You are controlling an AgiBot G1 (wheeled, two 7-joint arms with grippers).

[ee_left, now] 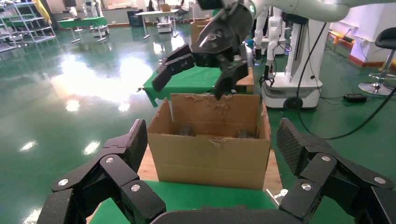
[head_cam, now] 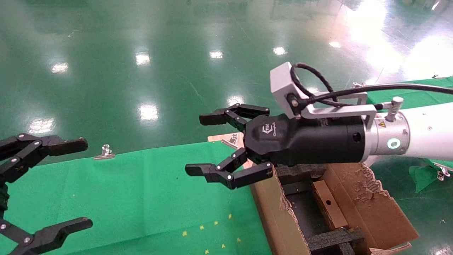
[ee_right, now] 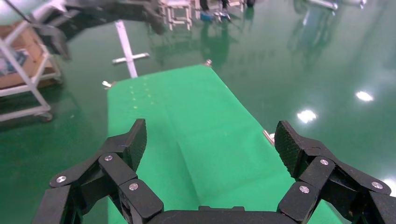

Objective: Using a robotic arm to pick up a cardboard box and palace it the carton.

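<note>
The carton [head_cam: 274, 212] stands at the right end of the green table, flaps ragged, with black foam [head_cam: 332, 237] inside. The small cardboard box [head_cam: 327, 203] with its round hole lies inside the carton, between the foam pieces. My right gripper [head_cam: 194, 144] is open and empty, level above the carton's left edge, fingers pointing left over the green cloth. In the left wrist view the carton [ee_left: 210, 154] shows with the right gripper [ee_left: 187, 88] above it. My left gripper [head_cam: 86, 184] is open and empty over the table's left end; it does not touch the carton.
The green cloth table [head_cam: 141, 198] runs left of the carton, with a metal clip [head_cam: 104, 152] on its far edge. A wooden board [head_cam: 226, 139] lies under the carton. Another green table [head_cam: 424, 90] stands at far right. A white robot base [ee_left: 299, 70] stands behind the carton.
</note>
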